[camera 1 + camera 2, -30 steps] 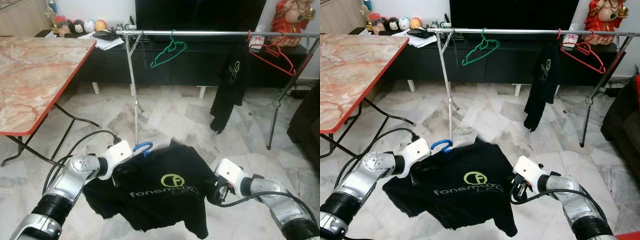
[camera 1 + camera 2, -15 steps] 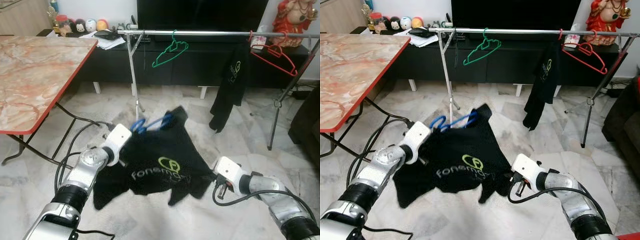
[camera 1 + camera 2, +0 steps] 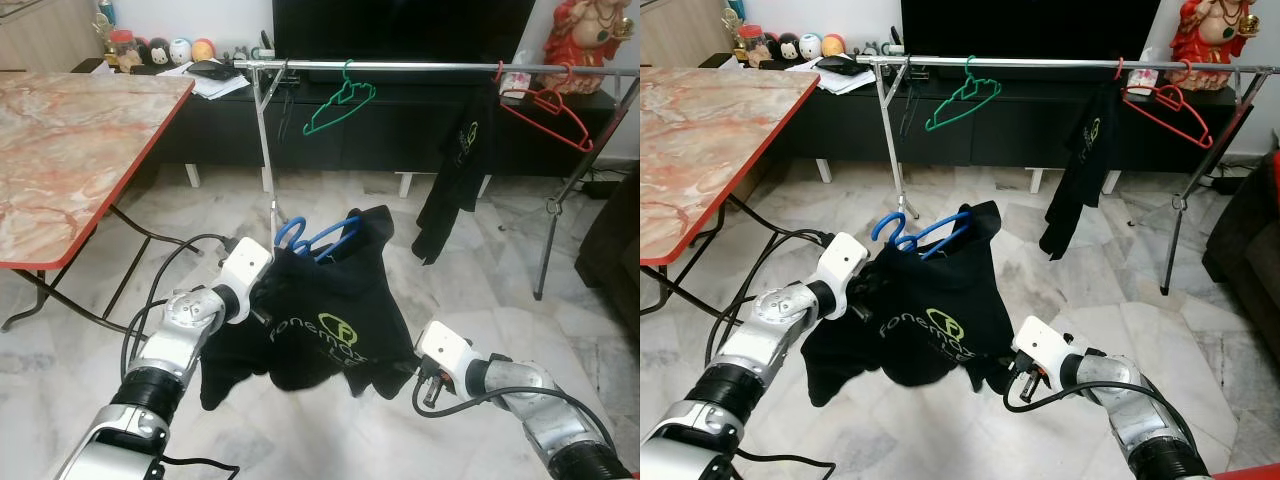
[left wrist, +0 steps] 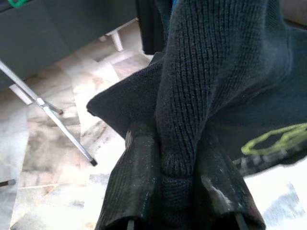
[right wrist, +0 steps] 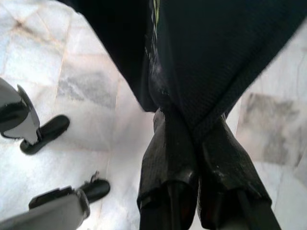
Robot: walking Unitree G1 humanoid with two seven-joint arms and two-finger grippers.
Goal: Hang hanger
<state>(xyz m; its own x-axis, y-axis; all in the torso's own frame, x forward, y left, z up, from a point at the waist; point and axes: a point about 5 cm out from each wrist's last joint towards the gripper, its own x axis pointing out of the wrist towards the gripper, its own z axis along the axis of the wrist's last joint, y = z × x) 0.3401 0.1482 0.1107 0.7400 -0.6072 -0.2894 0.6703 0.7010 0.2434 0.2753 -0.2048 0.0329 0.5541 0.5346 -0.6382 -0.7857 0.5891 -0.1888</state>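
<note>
i hold the black t-shirt [image 3: 330,310] up between my two arms, low and in front of the clothes rail [image 3: 420,66], with the blue hanger [image 3: 305,237] poking out of its collar, hook up and tilted. my left gripper [image 4: 177,191] is clamped on a thick fold of the shirt's knit near the shoulder, and my right gripper [image 5: 192,143] is pinched on the hem at the lower edge. so i grip only cloth on both sides; the hanger itself just sits inside the shirt. that is the weak point as i see it: if i lift or swing toward the rail, the hanger could slide sideways and drop out of the neck, or its hook could turn away from the bar. the hook is well below the rail now, so there is a long raise to make. the rail's upright post [image 3: 268,170] stands just behind the shirt, and the loose cloth could snag on it. the green hanger [image 3: 338,102] and the other black shirt [image 3: 455,170] already hang there, so i should aim for the bare stretch between them.
</note>
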